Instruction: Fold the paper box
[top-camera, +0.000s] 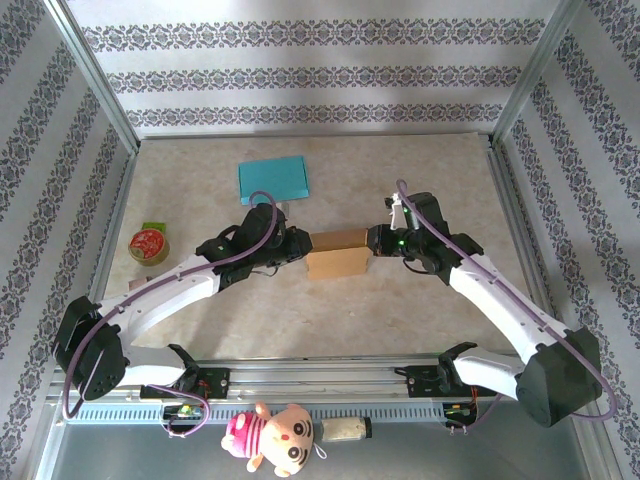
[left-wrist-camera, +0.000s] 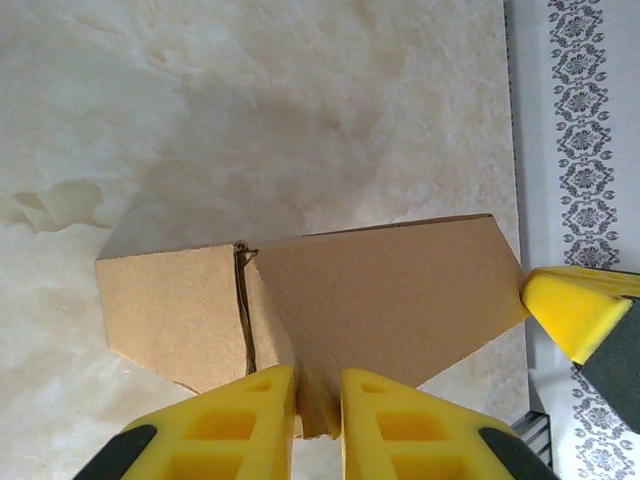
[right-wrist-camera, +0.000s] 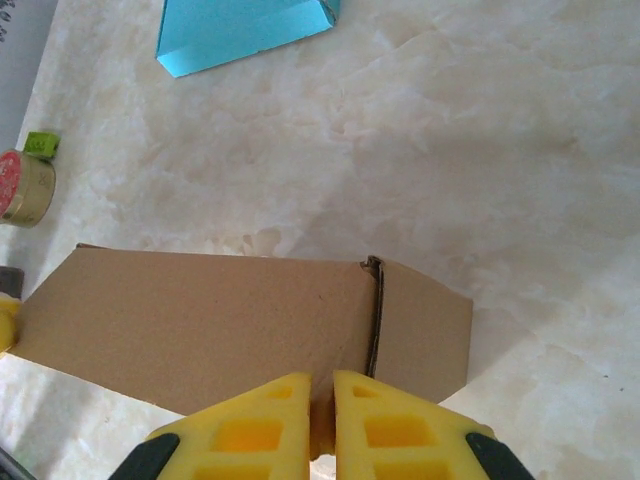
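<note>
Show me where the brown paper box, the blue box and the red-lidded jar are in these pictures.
brown paper box (top-camera: 337, 260), top view, middle of the cardboard
blue box (top-camera: 273, 179), top view, middle of its upper face
red-lidded jar (top-camera: 147, 242), top view, on the red lid

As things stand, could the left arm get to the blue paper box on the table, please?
Probably not yet: the left gripper is clamped on the brown cardboard box. The blue paper box lies just beyond, with only bare table between.
</note>
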